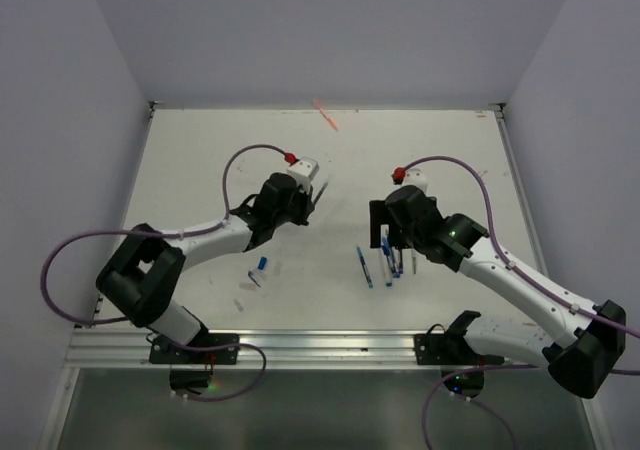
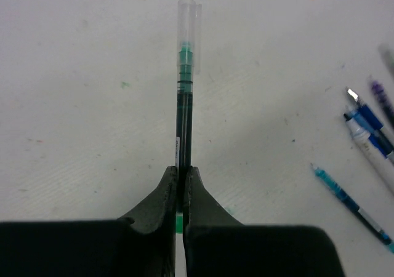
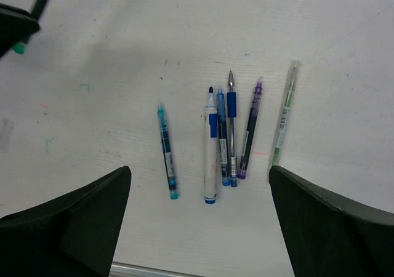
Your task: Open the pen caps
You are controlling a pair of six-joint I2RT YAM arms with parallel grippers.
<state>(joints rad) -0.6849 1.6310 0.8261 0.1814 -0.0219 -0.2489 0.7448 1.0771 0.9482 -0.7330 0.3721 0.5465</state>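
My left gripper (image 2: 183, 169) is shut on a thin green pen (image 2: 184, 114) that points away from it above the table. A clear cap (image 2: 188, 24) sits on the pen's far end. In the top view this gripper (image 1: 306, 201) is left of centre. My right gripper (image 3: 198, 178) is open and empty above a row of pens: a teal pen (image 3: 167, 151), a white marker (image 3: 210, 157), two blue pens (image 3: 231, 126), a purple pen (image 3: 249, 132) and a pale green pen (image 3: 283, 114). In the top view it (image 1: 390, 238) hovers over them. A loose blue cap (image 1: 262, 263) lies on the table.
A small dark piece (image 1: 252, 280) lies next to the blue cap. A thin orange-red item (image 1: 326, 113) lies near the far edge. Walls stand along the table's left, right and back sides. A metal rail (image 1: 300, 345) runs along the near edge.
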